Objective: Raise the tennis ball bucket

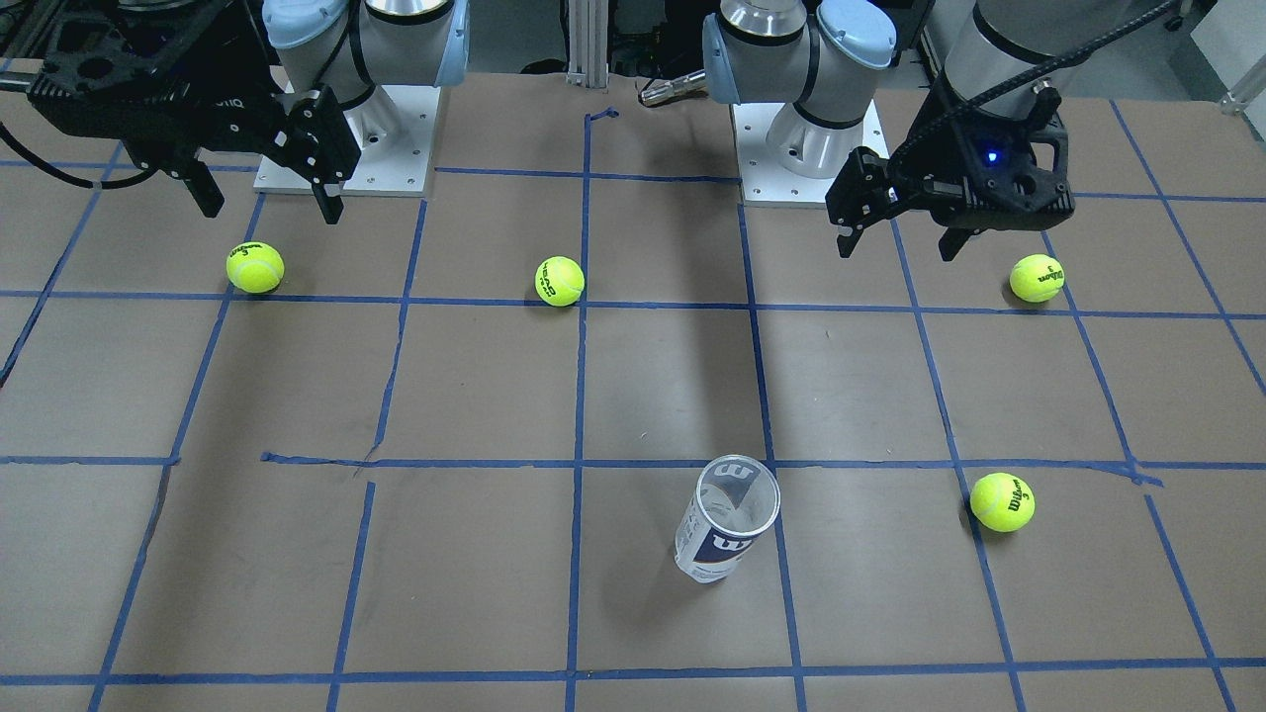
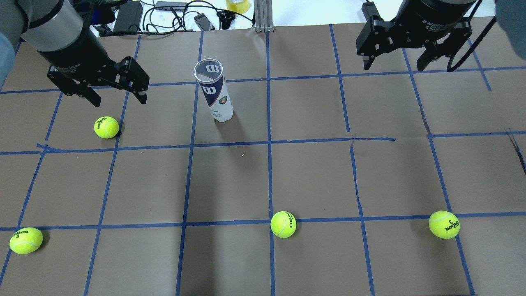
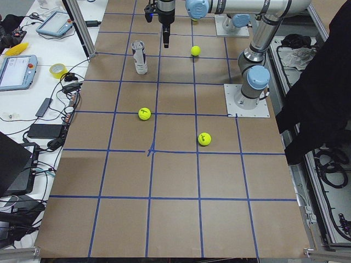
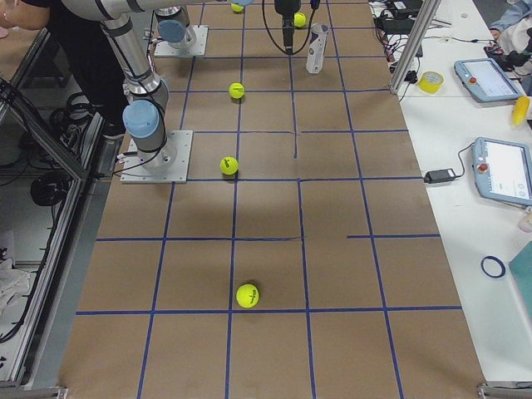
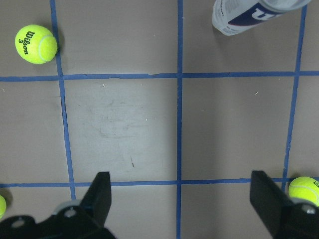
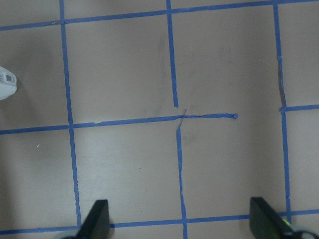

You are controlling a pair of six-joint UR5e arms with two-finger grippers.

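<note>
The tennis ball bucket (image 2: 213, 92) is a clear cylinder with a white and navy "W" label. It stands upright and empty on the brown table, and also shows in the front view (image 1: 727, 519) and at the top of the left wrist view (image 5: 249, 15). My left gripper (image 2: 120, 100) hangs open and empty above the table, to the bucket's left; it also shows in the front view (image 1: 898, 249). My right gripper (image 2: 393, 66) is open and empty, high up and well to the bucket's right, and also shows in the front view (image 1: 274, 211).
Several yellow-green tennis balls lie loose on the table: one (image 2: 106, 127) below my left gripper, one (image 2: 25, 240) at the near left, one (image 2: 283, 224) near the middle and one (image 2: 444, 224) at the near right. Cables and a tape roll (image 2: 237, 5) lie past the far edge.
</note>
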